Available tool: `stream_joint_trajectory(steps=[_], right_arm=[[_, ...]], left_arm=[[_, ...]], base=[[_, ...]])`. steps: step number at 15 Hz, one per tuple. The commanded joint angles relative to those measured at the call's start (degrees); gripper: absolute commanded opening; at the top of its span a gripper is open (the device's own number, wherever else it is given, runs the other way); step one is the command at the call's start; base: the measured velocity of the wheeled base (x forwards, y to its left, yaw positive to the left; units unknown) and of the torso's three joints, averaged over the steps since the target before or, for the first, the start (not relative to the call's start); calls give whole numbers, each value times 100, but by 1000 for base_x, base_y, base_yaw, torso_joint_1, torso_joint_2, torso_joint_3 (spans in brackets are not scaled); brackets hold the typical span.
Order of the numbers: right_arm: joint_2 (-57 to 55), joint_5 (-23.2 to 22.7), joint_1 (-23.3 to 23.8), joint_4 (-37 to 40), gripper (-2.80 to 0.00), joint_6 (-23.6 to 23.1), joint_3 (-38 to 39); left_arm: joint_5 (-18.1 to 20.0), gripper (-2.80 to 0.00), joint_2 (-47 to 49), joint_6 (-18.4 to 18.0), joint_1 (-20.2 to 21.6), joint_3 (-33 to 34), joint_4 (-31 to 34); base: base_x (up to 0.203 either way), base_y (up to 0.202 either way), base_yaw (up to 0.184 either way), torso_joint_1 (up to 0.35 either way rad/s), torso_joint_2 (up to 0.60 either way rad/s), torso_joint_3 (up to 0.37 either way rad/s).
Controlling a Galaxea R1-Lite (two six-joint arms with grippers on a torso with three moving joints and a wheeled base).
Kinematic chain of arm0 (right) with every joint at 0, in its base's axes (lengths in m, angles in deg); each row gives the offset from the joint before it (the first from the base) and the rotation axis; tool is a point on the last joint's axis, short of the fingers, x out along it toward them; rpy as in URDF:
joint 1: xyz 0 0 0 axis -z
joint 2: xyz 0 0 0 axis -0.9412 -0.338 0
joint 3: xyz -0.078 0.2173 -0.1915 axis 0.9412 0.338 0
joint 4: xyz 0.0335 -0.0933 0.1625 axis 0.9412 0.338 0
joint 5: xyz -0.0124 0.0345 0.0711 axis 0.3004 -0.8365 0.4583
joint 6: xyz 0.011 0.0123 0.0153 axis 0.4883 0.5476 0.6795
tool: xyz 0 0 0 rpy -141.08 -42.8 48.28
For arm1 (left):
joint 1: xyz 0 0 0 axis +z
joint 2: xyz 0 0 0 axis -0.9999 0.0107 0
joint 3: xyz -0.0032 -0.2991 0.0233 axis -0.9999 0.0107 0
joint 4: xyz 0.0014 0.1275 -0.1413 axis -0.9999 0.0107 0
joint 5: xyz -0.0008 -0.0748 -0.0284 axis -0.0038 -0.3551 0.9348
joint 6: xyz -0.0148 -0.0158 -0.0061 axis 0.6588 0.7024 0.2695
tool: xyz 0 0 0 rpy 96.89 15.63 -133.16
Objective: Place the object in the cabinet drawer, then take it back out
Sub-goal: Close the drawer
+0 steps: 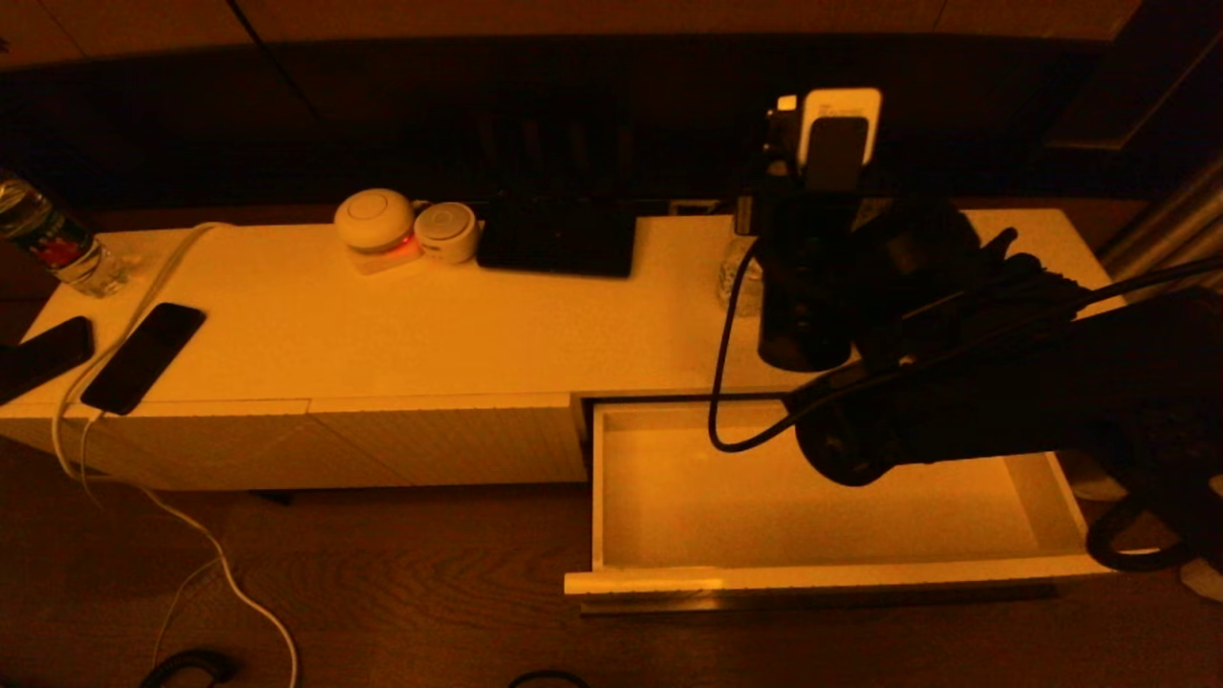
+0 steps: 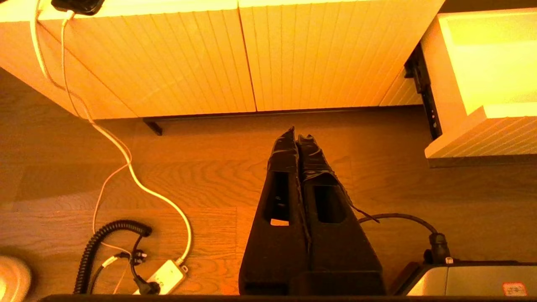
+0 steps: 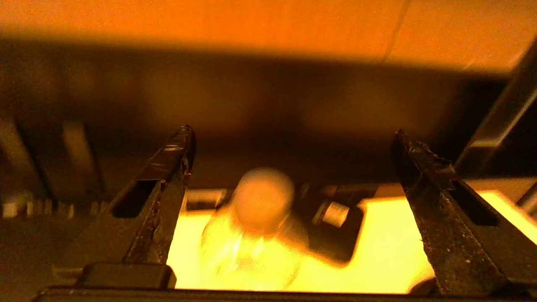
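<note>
White and shallow, the cabinet drawer (image 1: 822, 564) stands pulled fully out at the near right of the low cabinet, its smooth floor bare where it shows; part of it is hidden by the dark right arm crossing above. The right gripper (image 3: 291, 138) has its jaws spread wide, with nothing between them. Just beyond and below the jaws, in the right wrist view, stands a small clear bottle (image 3: 256, 226) with a pale rounded cap, blurred, on the cabinet's surface (image 1: 382, 325). In the head view this bottle (image 1: 738, 277) sits just behind the drawer opening, beside the dark right wrist (image 1: 803, 287) and a black cable (image 1: 721, 382) that loops down over the drawer's back edge. The left gripper (image 2: 298, 136) hangs low over the wood-grain floor (image 2: 209, 176), jaws pressed together and empty, well short of the finely ribbed front panels (image 2: 209, 58). Farther off to the left on the surface lie two flat dark phones (image 1: 143, 355), a white cable (image 1: 143, 296), two round white devices (image 1: 375, 220), a flat black rectangular item (image 1: 559, 239) and, at the far corner, a labelled plastic bottle (image 1: 48, 239).
</note>
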Motion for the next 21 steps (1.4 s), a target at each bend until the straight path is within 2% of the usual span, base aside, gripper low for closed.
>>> stream_joint_trajectory(steps=[1, 3, 5, 7, 8, 11, 15, 21], right_arm=[[728, 8, -21, -47, 0, -63, 226], [1123, -79, -21, -47, 0, -183, 482], [1689, -158, -7, -47, 0, -332, 1060], [2261, -306, 39, -47, 0, -693, 1583], [2514, -358, 52, 19, -280, -878, 1710], [3332, -399, 22, 988, -280, -1171, 1910], [4459, -664, -7, 2531, -280, -1608, 2935], [5890, -1195, 261, 6516, -280, -1669, 3980]], left_arm=[[0, -280, 0, -1, 0, 0, 0], [0, -280, 0, -1, 0, 0, 0], [0, -280, 0, -1, 0, 0, 0], [0, -280, 0, -1, 0, 0, 0], [0, -280, 0, -1, 0, 0, 0], [0, -280, 0, -1, 0, 0, 0], [0, -280, 0, -1, 0, 0, 0], [0, -280, 0, -1, 0, 0, 0]], base=[[0, 0, 0, 0, 0, 0], [0, 0, 0, 0, 0, 0], [0, 0, 0, 0, 0, 0], [0, 0, 0, 0, 0, 0], [0, 0, 0, 0, 0, 0], [0, 0, 0, 0, 0, 0], [0, 0, 0, 0, 0, 0], [0, 0, 0, 0, 0, 0]])
